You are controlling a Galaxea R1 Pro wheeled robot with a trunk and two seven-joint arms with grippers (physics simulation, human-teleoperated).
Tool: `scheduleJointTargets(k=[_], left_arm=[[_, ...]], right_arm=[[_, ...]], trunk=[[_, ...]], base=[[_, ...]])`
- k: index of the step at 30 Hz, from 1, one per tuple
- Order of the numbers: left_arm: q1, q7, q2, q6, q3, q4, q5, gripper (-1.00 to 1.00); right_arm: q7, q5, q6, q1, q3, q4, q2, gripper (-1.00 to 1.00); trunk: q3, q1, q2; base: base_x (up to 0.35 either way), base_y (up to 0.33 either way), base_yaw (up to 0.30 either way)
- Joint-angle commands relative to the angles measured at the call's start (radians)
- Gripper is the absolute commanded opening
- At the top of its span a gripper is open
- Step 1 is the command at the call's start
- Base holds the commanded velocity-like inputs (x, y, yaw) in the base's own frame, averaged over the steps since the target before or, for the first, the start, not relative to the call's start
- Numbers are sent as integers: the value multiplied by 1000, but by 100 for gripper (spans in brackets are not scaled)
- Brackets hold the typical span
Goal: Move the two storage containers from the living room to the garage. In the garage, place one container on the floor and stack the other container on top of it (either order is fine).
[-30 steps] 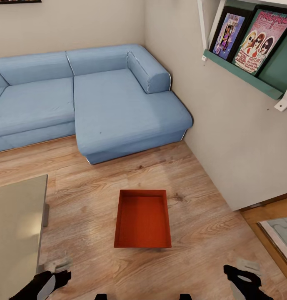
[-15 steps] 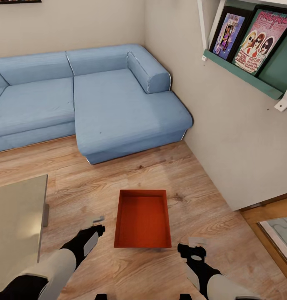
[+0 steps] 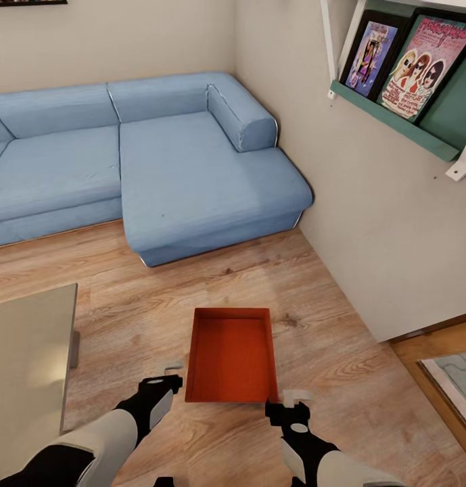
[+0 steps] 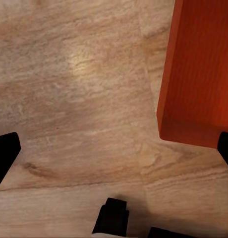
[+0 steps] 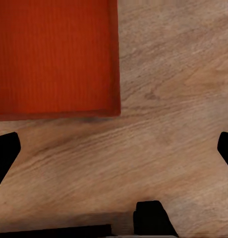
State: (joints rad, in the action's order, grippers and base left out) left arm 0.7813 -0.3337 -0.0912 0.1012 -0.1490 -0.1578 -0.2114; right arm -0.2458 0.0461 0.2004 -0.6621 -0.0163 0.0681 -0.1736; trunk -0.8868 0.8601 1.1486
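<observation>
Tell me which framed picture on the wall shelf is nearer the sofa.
The purple-toned framed picture, at the wall shelf's sofa-side end; the pink framed picture stands beyond it from the blue corner sofa.

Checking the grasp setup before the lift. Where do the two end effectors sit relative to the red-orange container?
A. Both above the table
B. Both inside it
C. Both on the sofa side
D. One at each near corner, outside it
D: the left end effector and right end effector flank the storage container's near corners, over the wood floor.

Light wood plank flooring (image 3: 260,284) carries a red-orange storage container (image 3: 233,355), blue corner sofa (image 3: 145,162) and table (image 3: 23,365).
</observation>
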Motion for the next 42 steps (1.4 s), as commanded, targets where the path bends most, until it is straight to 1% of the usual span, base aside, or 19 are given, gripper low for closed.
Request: scheduleJointTargets(k=[1,2,4,6,8,12,16,17,18,19,22,29,32,35,42], left_arm=[[0,-4,-1,-25,-9,14,-9,100],[0,-3,-2,-50,-10,31,-9,100],[0,-1,-3,-75,-10,50,-8,100],[0,2,-2,-91,-10,64,-8,100],[0,4,-1,-104,-11,74,-8,100],[1,6,2,-111,-13,77,-8,100],[1,11,-1,-111,-15,84,-6,100],[1,18,-1,-113,-15,93,-4,100],[1,47,0,-117,-15,113,-1,100],[1,63,2,-119,-15,119,0,100],[1,93,4,-123,-16,132,4,100],[1,91,1,-123,-15,133,2,100],[1,92,-1,-123,-15,133,0,100],[1,93,-9,-123,-14,133,1,100],[1,93,-9,-123,-14,133,3,100]], right_arm=[[-4,5,5,-1,-2,-8,-1,100],[-4,4,7,-1,-3,-12,-1,100],[-3,4,9,-1,-4,-15,0,100],[-3,2,15,-1,-6,-18,3,100],[-3,1,39,-1,-7,-19,5,100],[-3,7,55,0,-5,-19,7,100],[-3,12,82,0,-3,-21,7,100],[-3,13,87,0,-2,-22,7,100],[-3,13,93,0,-2,-22,6,100],[-3,13,95,0,-2,-22,6,100],[-3,13,96,1,-2,-22,7,100],[-3,14,96,1,-2,-22,6,100],[-3,14,97,1,-2,-22,6,100],[-3,14,97,1,-2,-22,5,100],[-3,14,97,2,-2,-22,6,100]], trunk=[[-1,0,0],[-1,0,0],[-1,0,0],[-1,0,0],[-1,0,0],[-1,0,0],[-1,0,0],[-1,0,0],[-1,0,0],[-1,0,0],[-1,0,0],[-1,0,0],[-1,0,0],[-1,0,0],[-1,0,0]], base=[[0,0,0],[0,0,0],[0,0,0],[0,0,0],[0,0,0],[0,0,0],[0,0,0],[0,0,0],[0,0,0],[0,0,0],[0,0,0],[9,0,0],[158,0,0],[261,0,0],[77,0,0]])
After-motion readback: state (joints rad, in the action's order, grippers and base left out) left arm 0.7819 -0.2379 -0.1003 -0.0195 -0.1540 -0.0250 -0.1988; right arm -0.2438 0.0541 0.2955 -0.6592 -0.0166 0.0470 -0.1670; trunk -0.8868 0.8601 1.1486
